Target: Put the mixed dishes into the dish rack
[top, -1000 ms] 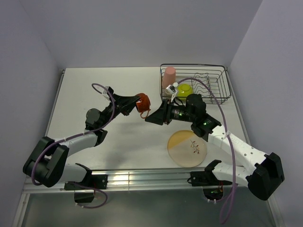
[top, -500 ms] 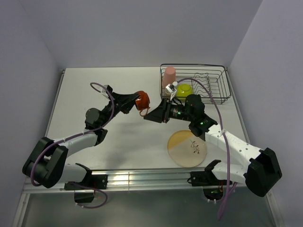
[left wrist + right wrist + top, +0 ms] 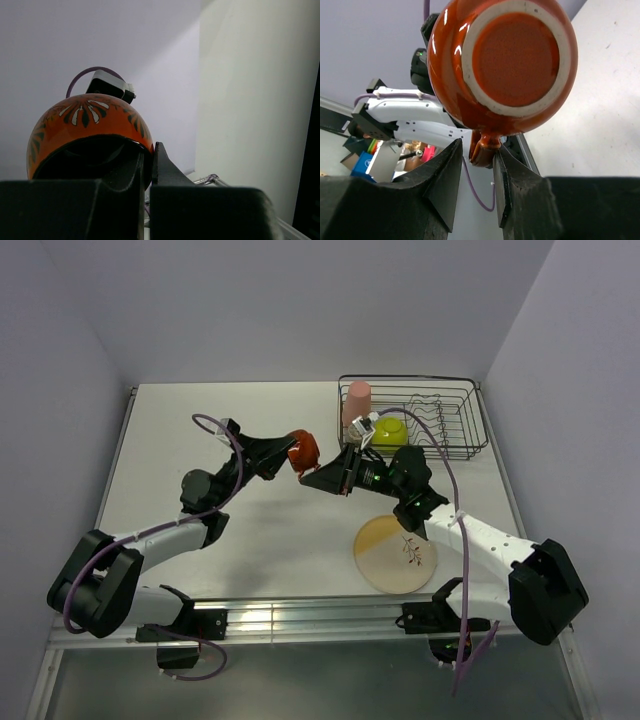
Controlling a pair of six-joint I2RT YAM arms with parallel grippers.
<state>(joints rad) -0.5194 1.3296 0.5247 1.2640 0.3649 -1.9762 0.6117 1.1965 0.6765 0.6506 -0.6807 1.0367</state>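
My left gripper (image 3: 292, 454) is shut on the rim of the small orange mug (image 3: 304, 449) and holds it in the air over the middle of the table. In the left wrist view one finger is inside the mug (image 3: 85, 130) and one is outside. My right gripper (image 3: 314, 473) is open, and its fingers stand on either side of the mug's handle (image 3: 483, 145). The handle touches one finger, with a gap to the other. The mug's base (image 3: 512, 60) faces the right wrist camera. The pink tumbler (image 3: 356, 404) and the lime-green bowl (image 3: 391, 428) are in the dish rack (image 3: 462, 445). The pale-yellow plate (image 3: 392, 553) lies on the table. The tiny cup is partly hidden in the rack.
The dish rack stands at the back right against the right wall. The plate lies near the front edge, under my right arm. A purple cable loops over each arm.
My right gripper has moved left and up to the mug, and its fingers now straddle the handle. My left gripper and the mug have barely shifted.
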